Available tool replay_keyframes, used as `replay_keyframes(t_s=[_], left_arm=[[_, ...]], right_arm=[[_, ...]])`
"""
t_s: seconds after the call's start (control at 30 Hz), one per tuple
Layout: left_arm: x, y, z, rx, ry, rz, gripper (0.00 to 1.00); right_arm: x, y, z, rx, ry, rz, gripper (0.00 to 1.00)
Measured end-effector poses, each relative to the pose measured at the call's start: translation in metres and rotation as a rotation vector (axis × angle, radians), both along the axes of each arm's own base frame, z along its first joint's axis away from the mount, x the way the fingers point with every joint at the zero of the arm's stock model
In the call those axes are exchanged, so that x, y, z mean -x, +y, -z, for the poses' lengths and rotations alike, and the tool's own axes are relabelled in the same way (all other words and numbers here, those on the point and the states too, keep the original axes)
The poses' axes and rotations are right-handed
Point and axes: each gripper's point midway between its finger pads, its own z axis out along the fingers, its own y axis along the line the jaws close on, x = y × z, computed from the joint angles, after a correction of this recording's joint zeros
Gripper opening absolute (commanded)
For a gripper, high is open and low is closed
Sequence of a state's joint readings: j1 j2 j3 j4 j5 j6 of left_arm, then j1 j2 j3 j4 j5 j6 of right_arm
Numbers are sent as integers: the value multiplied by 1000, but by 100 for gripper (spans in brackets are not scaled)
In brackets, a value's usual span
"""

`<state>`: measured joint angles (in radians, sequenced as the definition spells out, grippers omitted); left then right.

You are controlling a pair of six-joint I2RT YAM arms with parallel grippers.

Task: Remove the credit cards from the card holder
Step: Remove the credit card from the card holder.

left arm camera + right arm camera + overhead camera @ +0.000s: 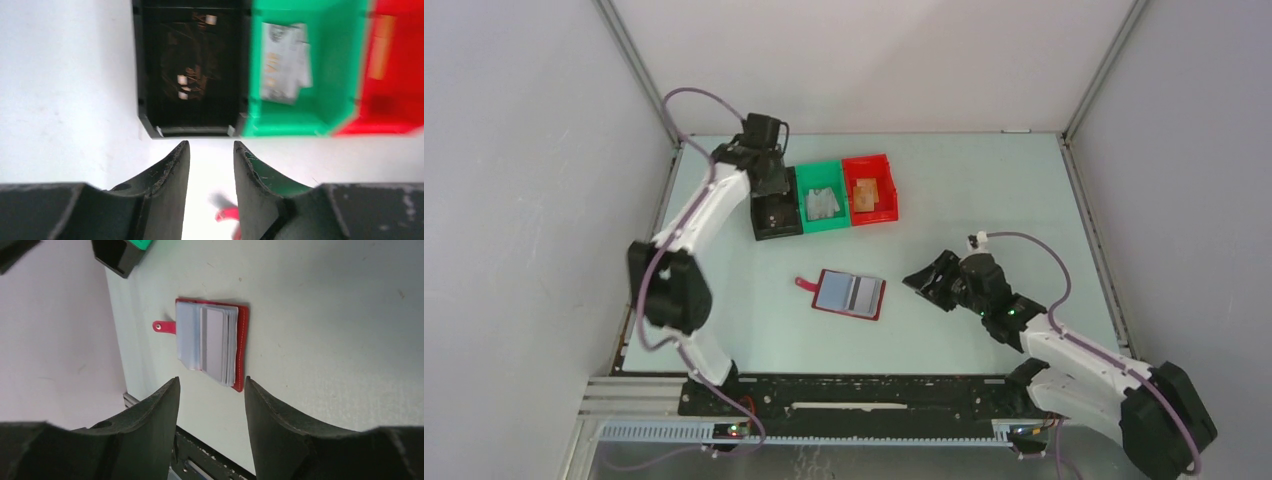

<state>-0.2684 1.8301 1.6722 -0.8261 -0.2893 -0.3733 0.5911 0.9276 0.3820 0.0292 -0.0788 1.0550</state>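
Observation:
The dark-red card holder (877,298) (243,347) lies open on the table's middle, its strap tab (804,283) (164,327) pointing left. Credit cards lie stacked in it: a light blue one (832,292) (187,340) and a grey one (864,295) (217,342). My right gripper (921,285) (212,382) hovers just right of the holder, open and empty. My left gripper (774,190) (211,147) hangs over the near rim of a black bin (192,70), open with nothing between its fingers. The strap tab (227,214) shows blurred below it.
Three small bins stand in a row at the back: black (776,218), green (821,222) holding a grey card (285,62), and red (871,212) holding a tan card (382,47). What lies in the black bin is too dark to tell. Walls enclose the table.

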Motion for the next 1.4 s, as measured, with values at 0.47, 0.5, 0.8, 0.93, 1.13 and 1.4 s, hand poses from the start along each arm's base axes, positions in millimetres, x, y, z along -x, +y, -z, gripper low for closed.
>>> replay_keyframes(t_s=[0.47,0.5,0.8,0.93,1.13,1.4], left_arm=[[150,-140,50,665,168,351,43],[161,-151,56,708,197,372,44],[182,-189,76,874,263,416,41],[182,-187,100,848,314,381,40],[191,-175,126,787,365,319,40],[191,-165,135,726,363,308,39]], right_arm=[[-10,77,32,40,94,-170,35],[-12,82,33,34,99,-178,34],[-14,96,51,22,154,-211,34],[-13,97,57,23,174,-214,34],[-13,95,64,33,192,-211,33],[-12,93,70,46,207,-207,33]])
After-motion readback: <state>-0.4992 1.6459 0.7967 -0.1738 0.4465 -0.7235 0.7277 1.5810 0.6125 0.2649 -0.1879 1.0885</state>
